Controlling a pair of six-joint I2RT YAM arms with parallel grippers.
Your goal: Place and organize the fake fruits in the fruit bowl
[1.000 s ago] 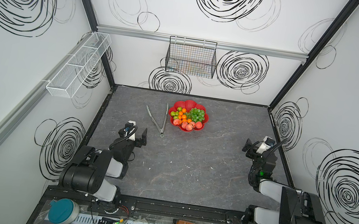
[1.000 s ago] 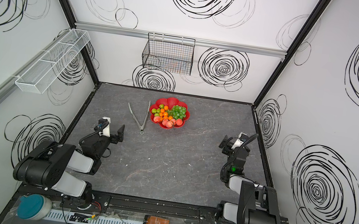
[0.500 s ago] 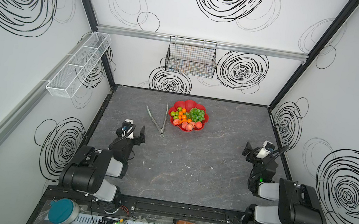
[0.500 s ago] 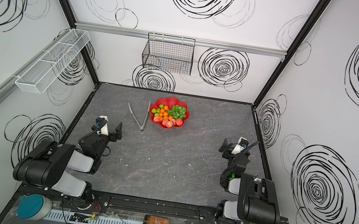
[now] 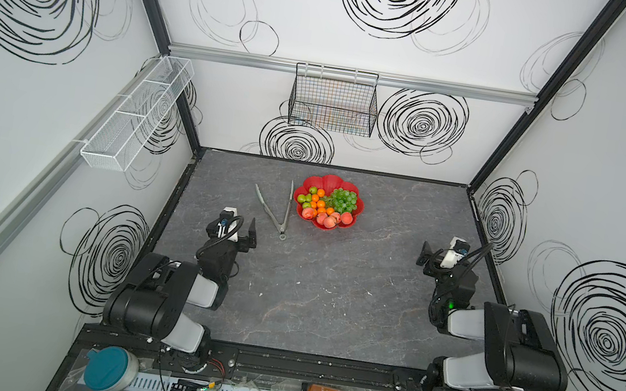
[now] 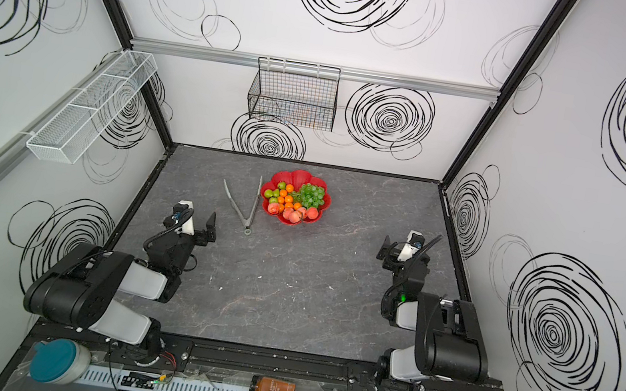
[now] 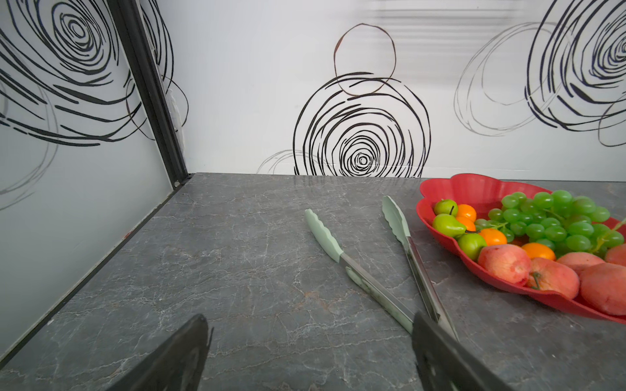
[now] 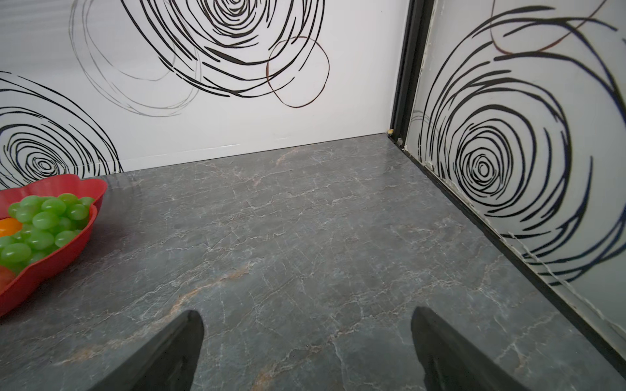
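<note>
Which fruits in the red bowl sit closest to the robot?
The peaches, pink-orange, lined along the bowl's near rim; the tangerines, pears and grapes lie behind them.

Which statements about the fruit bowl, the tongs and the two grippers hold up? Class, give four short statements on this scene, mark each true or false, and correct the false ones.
1. The grapes lie in the fruit bowl. True.
2. The tongs lie inside the bowl. False: the tongs lie spread open on the table beside it.
3. The left gripper and right gripper are open and empty. True.
4. A peach lies loose on the table. False: the peaches sit in the bowl, along its near edge, and no fruit shows outside it.
</note>
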